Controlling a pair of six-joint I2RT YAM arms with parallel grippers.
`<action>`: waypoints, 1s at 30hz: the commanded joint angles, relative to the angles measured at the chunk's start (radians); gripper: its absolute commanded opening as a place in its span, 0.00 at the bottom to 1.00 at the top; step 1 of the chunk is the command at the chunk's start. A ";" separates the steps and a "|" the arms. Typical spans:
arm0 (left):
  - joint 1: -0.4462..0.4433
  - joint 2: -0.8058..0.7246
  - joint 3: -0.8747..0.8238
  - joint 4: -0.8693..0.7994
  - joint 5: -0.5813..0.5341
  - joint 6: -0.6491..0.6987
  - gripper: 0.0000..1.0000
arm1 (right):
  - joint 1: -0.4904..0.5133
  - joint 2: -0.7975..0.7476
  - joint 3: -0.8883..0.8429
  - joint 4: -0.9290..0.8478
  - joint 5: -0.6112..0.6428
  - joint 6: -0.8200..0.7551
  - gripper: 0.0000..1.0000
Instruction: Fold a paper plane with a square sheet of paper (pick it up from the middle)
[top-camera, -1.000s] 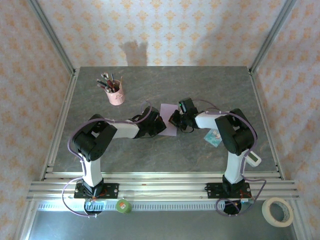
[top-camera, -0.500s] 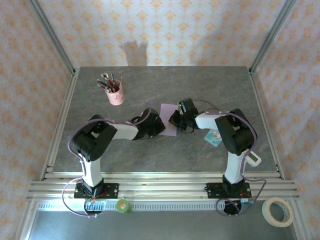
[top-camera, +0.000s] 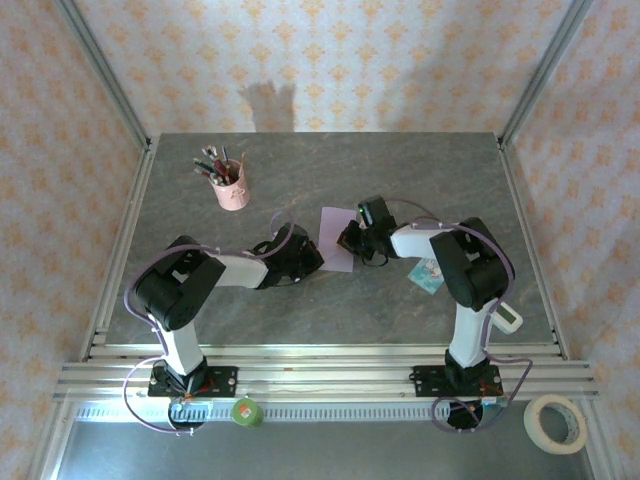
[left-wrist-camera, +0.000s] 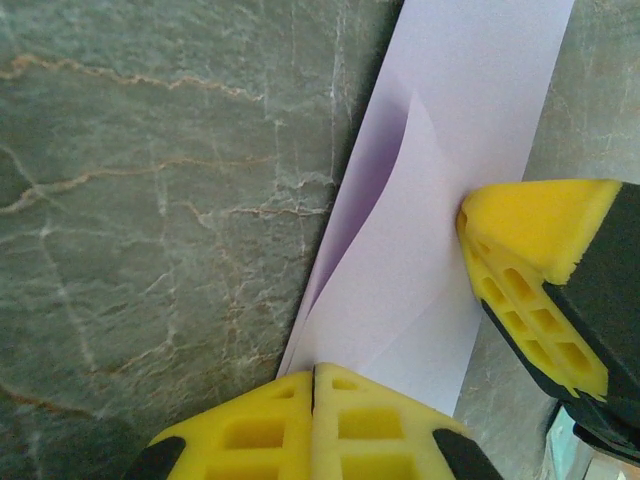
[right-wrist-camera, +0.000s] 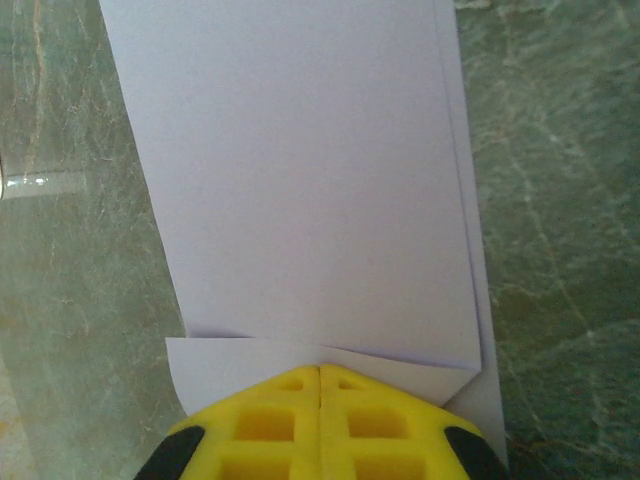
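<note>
Thin, light, floppy paper (right-wrist-camera: 300, 180), easy to crumple. Best pinched gently at the edge. Shut tight, tips on paper: left gripper (left-wrist-camera: 314, 380), right gripper (right-wrist-camera: 320, 378).

Grey marbled desk (top-camera: 400, 170), walled by pale floral-patterned panels (top-camera: 350, 60). Pink cup (top-camera: 232, 190) at the far left, with pens (top-camera: 212, 165) fanning out of it. Small teal-and-white packet (top-camera: 428, 275) lies flat right of centre. White handheld device (top-camera: 508, 318) near the right edge. Tape roll (top-camera: 556, 422) off the desk's near right corner. Green round object (top-camera: 246, 411) on the front rail.
</note>
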 joint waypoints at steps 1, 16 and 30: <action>0.005 0.035 -0.036 -0.131 -0.016 -0.001 0.00 | -0.016 0.012 0.039 -0.133 0.040 -0.086 0.00; 0.005 0.039 -0.016 -0.155 -0.021 0.008 0.00 | 0.056 -0.060 0.068 -0.158 -0.050 -0.121 0.00; 0.005 0.052 0.012 -0.198 -0.025 0.017 0.00 | 0.087 0.032 0.073 -0.180 0.001 -0.111 0.00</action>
